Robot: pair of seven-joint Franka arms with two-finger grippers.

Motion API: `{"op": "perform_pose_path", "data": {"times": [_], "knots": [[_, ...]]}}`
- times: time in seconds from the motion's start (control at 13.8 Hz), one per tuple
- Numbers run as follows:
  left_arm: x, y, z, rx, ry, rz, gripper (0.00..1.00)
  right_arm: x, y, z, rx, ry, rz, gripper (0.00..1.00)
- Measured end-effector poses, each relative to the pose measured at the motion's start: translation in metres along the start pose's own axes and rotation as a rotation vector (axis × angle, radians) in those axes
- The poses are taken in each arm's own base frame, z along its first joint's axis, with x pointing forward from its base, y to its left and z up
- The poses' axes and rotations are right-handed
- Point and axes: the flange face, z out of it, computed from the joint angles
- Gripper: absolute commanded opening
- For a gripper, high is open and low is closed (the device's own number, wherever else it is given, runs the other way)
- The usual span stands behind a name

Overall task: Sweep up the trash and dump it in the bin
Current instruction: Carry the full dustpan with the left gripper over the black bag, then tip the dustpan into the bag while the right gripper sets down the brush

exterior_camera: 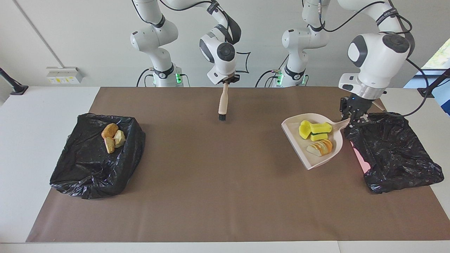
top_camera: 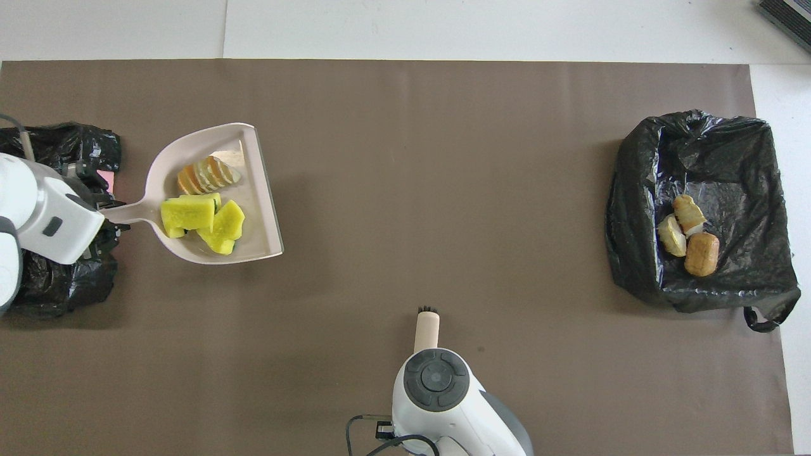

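Left gripper is clamping the handle of one pale pink dustpan and holding it up in the air beside a bag-lined bin.

The pan is a smooth plastic scoop, rounded at the handle end and straight at the lip, and it is carrying four scraps: what look like three bright yellow spongy chunks, bunched too tightly for a sure count, and one tan-orange ridged bread-like piece. Right gripper is gripping one brush by its pale handle, dark bristles hanging down over the brown mat. Two bins are wearing crinkled glossy black bags, one at each arm's end; the second bin, at the right arm's end, is holding three bread-like lumps.
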Motion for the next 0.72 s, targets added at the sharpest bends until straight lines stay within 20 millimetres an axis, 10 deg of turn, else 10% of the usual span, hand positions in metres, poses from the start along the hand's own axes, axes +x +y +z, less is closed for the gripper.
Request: {"op": "perform_pose_path", "data": {"times": [0.58,0.72], "knots": [[-0.204,-0.025,-0.027,0.032,0.039,-0.243,0.00,-0.005,0.007,0.022,-0.044,-0.030,-0.033,0.00],[-0.231,-0.029,-0.034,0.066,0.008,-0.218,0.00,-0.003,0.008,0.025,-0.036,-0.020,-0.033,0.47]]}}
